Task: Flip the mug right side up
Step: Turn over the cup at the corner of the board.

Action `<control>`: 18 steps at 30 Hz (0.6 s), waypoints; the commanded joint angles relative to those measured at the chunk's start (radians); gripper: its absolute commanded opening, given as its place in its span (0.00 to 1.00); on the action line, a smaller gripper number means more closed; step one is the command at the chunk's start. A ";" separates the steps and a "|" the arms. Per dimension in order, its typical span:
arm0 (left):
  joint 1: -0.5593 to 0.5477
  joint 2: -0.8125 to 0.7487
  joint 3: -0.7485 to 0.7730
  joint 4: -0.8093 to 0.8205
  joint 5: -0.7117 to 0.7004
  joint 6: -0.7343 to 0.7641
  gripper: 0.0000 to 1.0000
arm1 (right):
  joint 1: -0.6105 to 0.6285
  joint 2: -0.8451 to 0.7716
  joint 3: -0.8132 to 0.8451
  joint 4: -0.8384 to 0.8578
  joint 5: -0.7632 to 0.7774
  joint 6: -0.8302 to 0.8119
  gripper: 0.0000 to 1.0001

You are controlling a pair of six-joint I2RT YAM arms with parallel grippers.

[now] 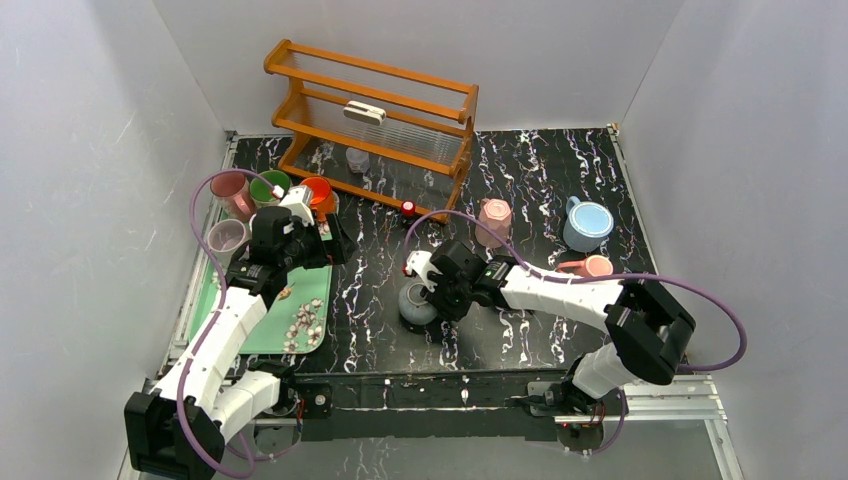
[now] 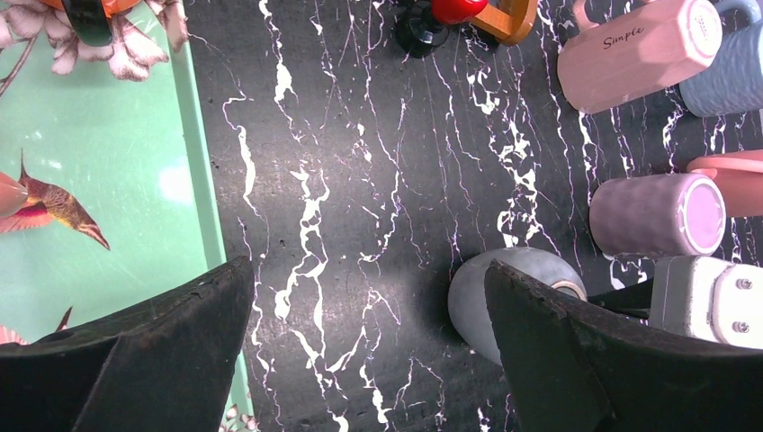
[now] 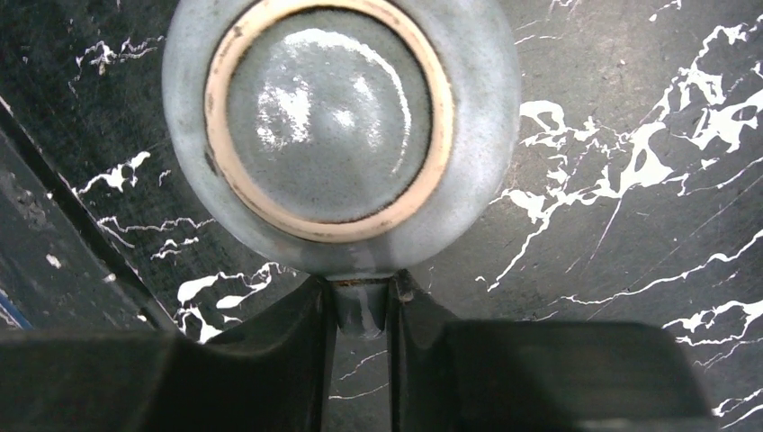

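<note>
— Black fingers (image 3: 297,360) of our right gripper (image 3: 358,286) fill the bottom of the wrist view. What do we have between them?

— We have the handle (image 3: 360,310) of the grey mug (image 3: 342,117). Both fingers press against its sides, so we are grasping the mug by that handle.

— How does the mug stand?

— Upside down. Its base faces up at us, a pale unglazed ring around a glossy grey middle, and its mouth is down on the black marbled table (image 1: 540,330).

— Where do we place it, taking the wooden rack (image 1: 375,120) as our mark?

— In front of the rack, toward our arm bases, well apart from it and roughly in line with the rack's right end.

— And our left gripper (image 2: 366,270)?

— Released. Its jaws stand wide apart with only bare table between them. It hangs in front of the rack's left end, over the edge of the green tray (image 1: 260,335), which lies further out from the rack on that same side.

— What else do we see around the rack?

— A pink cup (image 1: 232,192), a green cup (image 1: 268,187) and an orange cup (image 1: 316,190) crowd just beside its left foot. A pink mug (image 1: 493,222) sits just off its right foot, and a blue mug (image 1: 587,225) stands further to the right.
</note>
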 commanded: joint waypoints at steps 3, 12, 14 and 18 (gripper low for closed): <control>-0.004 0.025 0.002 0.001 0.037 0.002 0.96 | 0.004 0.000 0.005 0.066 -0.001 -0.007 0.13; -0.004 0.039 0.011 0.004 0.053 -0.037 0.95 | 0.002 -0.081 -0.011 0.213 -0.008 0.106 0.01; -0.004 0.045 0.023 -0.002 0.085 -0.055 0.94 | 0.003 -0.104 -0.021 0.250 0.007 0.152 0.01; -0.004 0.026 0.049 -0.019 0.135 -0.089 0.94 | 0.003 -0.149 -0.047 0.303 0.085 0.244 0.01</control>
